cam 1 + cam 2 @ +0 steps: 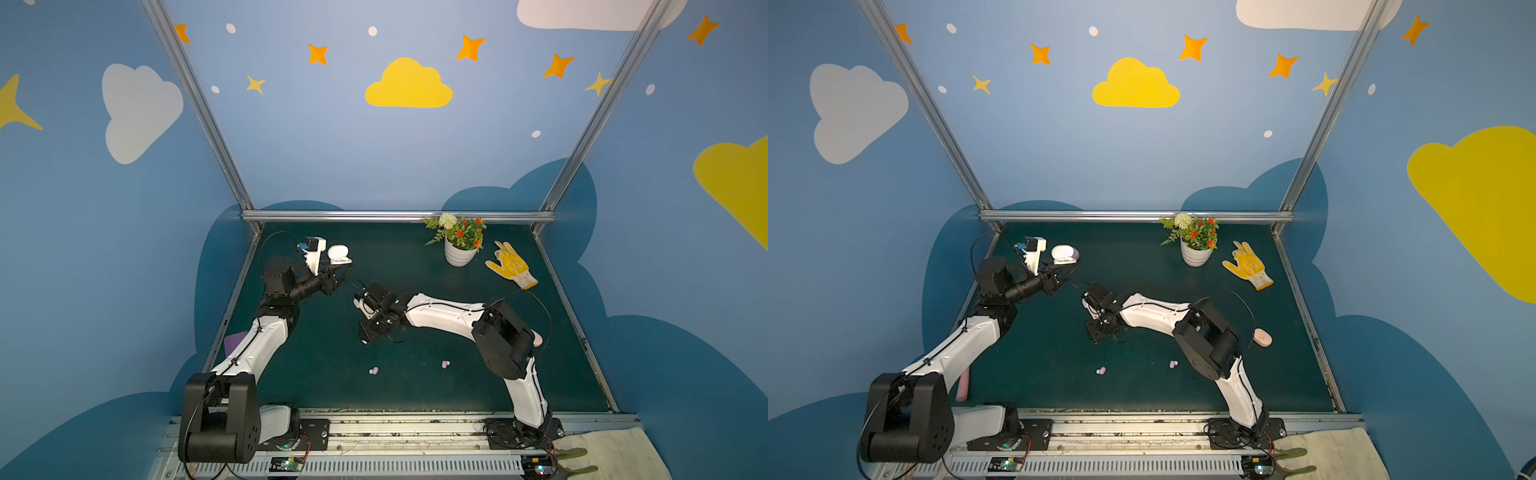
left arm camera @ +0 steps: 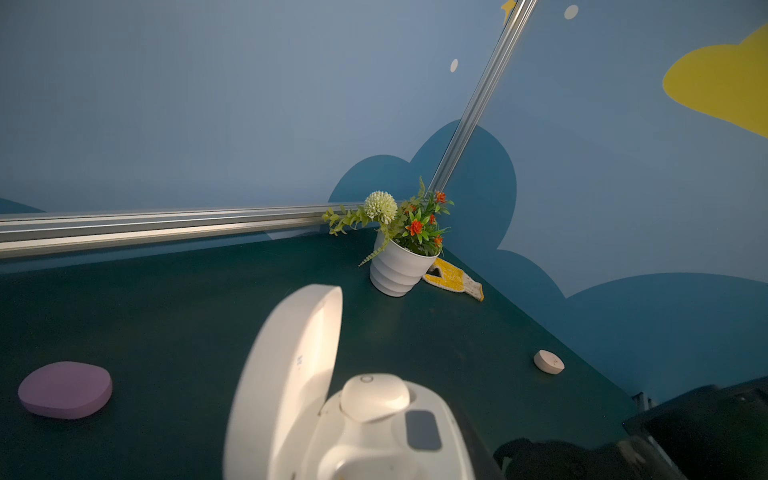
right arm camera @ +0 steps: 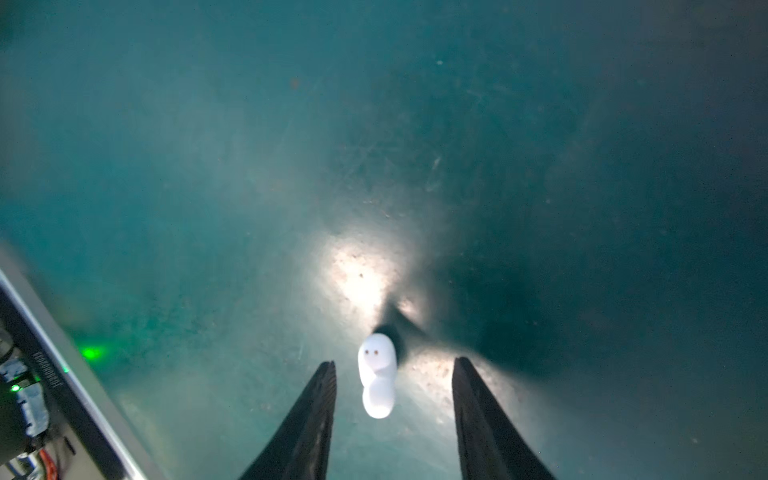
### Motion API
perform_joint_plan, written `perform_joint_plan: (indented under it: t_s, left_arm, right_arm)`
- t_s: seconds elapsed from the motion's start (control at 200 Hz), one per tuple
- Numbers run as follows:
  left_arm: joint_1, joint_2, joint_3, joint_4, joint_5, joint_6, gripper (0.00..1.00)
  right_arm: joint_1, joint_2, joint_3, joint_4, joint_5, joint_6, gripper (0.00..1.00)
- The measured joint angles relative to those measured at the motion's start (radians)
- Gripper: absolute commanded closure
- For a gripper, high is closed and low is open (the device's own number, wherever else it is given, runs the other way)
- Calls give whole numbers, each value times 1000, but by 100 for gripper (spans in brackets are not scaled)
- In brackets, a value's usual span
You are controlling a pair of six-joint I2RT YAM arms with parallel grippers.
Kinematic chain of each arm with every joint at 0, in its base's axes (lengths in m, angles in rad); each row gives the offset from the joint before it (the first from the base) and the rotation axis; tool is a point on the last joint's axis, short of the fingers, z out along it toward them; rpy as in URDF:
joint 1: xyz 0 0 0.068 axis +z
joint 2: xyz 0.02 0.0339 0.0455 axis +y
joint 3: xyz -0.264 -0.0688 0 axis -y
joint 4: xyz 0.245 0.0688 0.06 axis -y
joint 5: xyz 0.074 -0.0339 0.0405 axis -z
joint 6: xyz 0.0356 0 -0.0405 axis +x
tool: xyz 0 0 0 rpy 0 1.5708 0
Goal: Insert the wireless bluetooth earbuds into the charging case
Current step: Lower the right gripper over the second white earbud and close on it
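Observation:
The white charging case (image 1: pixel 340 254) is lifted off the mat near the back left, lid open, and my left gripper (image 1: pixel 343 272) is shut on its base. In the left wrist view the case (image 2: pixel 291 374) fills the lower middle and hides the fingers. One white earbud (image 2: pixel 374 397) sits in a slot; the slot beside it is empty. My right gripper (image 3: pixel 392 368) points down at the mat mid-table, open, and a white earbud (image 3: pixel 376 374) lies on the mat between its fingers, touching neither. Two small lilac-pink earbuds (image 1: pixel 374 370) (image 1: pixel 445 364) lie nearer the front.
A lilac case (image 2: pixel 65 389) lies behind the held case. A pink case (image 1: pixel 1262 337) sits at the right, beside the right arm's elbow. A white flower pot (image 1: pixel 459 251) and a yellow glove (image 1: pixel 511 264) stand at the back right.

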Motion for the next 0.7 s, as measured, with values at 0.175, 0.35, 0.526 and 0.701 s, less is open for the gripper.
perform_joint_plan:
  t_s: [0.175,0.35,0.526,0.701]
  left_arm:
    - [0,0,0,0,0,0,84]
    - [0,0,0,0,4,0,83]
    - [0,0,0,0,7,-3,83]
    - [0,0,0,0,11,-3,83]
  right_arm:
    - [-2,7,0,-9,0,0,55]
    - [-7,8,0,-21,4,3,57]
    - [-18,8,0,-28,8,10,59]
    - [-31,8,-5,-32,16,28,59]
